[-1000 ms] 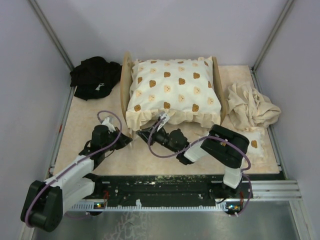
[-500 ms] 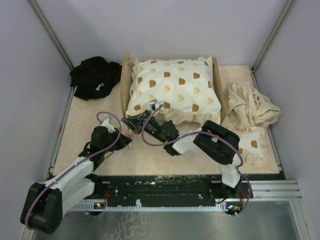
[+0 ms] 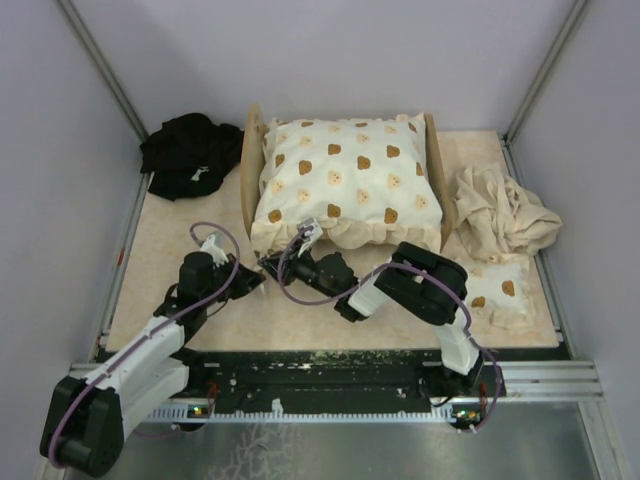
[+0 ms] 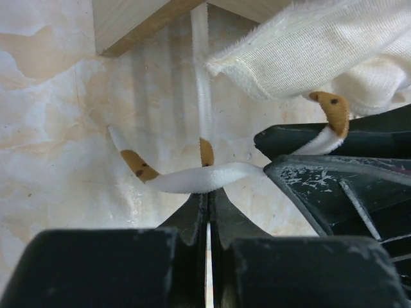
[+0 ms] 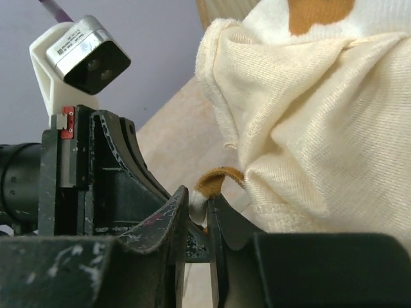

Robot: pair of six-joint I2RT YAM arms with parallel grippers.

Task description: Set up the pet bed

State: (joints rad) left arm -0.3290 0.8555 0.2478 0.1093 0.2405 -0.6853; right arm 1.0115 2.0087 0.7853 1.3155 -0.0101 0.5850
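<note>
The pet bed's light-wood frame [image 3: 247, 170] stands at the back of the table, with a cream frilled cushion [image 3: 345, 185] with brown prints lying on it. Both grippers meet at its front left corner. My left gripper [image 3: 252, 283] [image 4: 209, 192] is shut, and a taut white tie strap [image 4: 202, 83] runs from the cushion down to its tips. A second strap [image 4: 192, 179] with a brown end crosses those tips and runs into my right gripper [image 3: 272, 265] [image 5: 199, 199], which pinches it between its fingertips. The frame's corner [image 4: 138, 22] and the cushion's frill [image 4: 308, 45] sit just beyond.
A black cloth [image 3: 185, 155] lies bunched at the back left. A crumpled beige cloth [image 3: 500, 215] sits right of the bed, with a small printed pillow [image 3: 498, 290] in front of it. Walls close in on the table's left, back and right.
My right gripper has shifted slightly at the cushion's front left corner, beside my left gripper. The left arm has barely moved.
</note>
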